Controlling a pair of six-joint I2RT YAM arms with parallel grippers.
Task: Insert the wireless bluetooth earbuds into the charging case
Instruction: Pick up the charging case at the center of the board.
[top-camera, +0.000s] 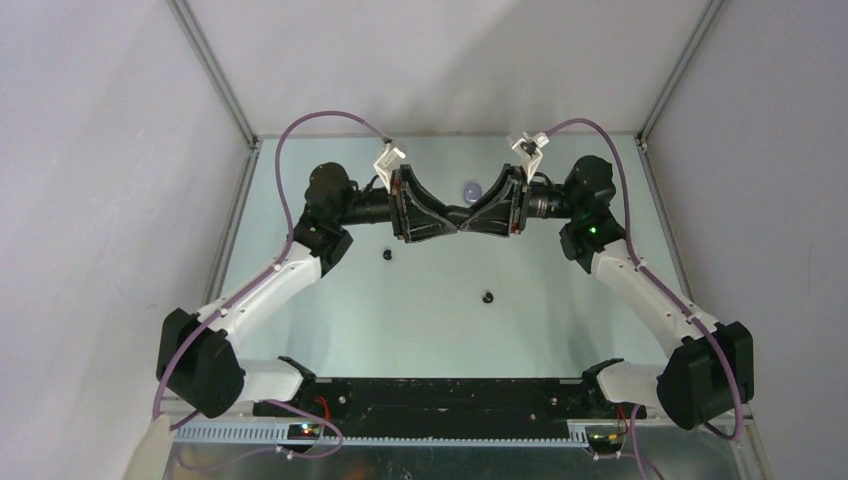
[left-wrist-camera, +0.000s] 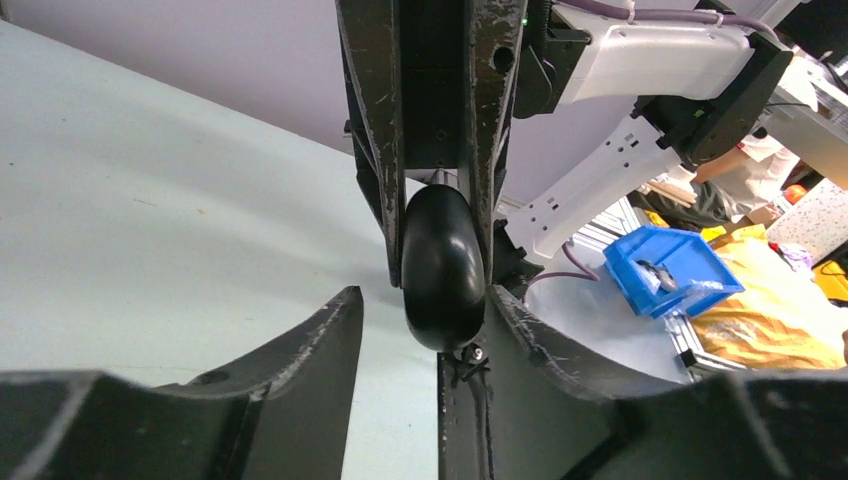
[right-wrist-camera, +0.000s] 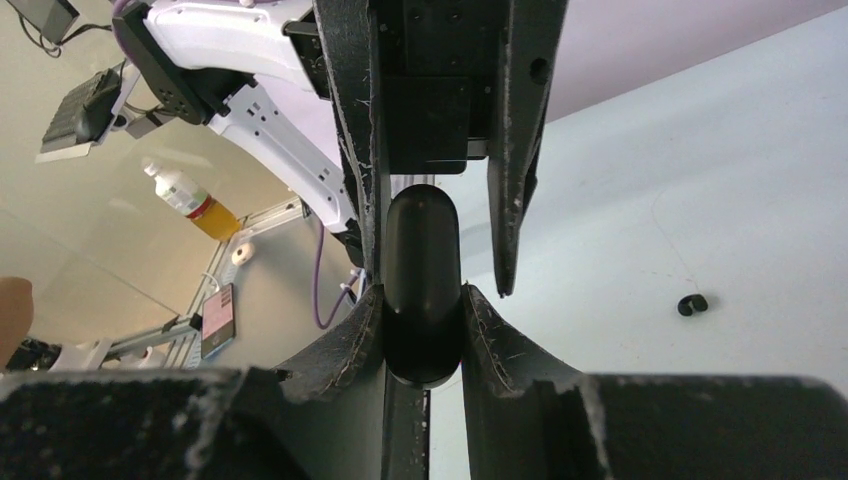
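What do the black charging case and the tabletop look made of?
Charging case: likely hard plastic, smooth black semi-gloss; soft highlights curve over its rounded shell. Tabletop: pale matte sheet, possibly laminate or painted board; no glare, faint marks.

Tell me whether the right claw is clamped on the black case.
Yes, the right claw has a finger pressed against each side of the black case.

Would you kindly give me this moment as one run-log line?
right pincer: shut on black case | left pincer: open around it | black earbuds: two loose on table
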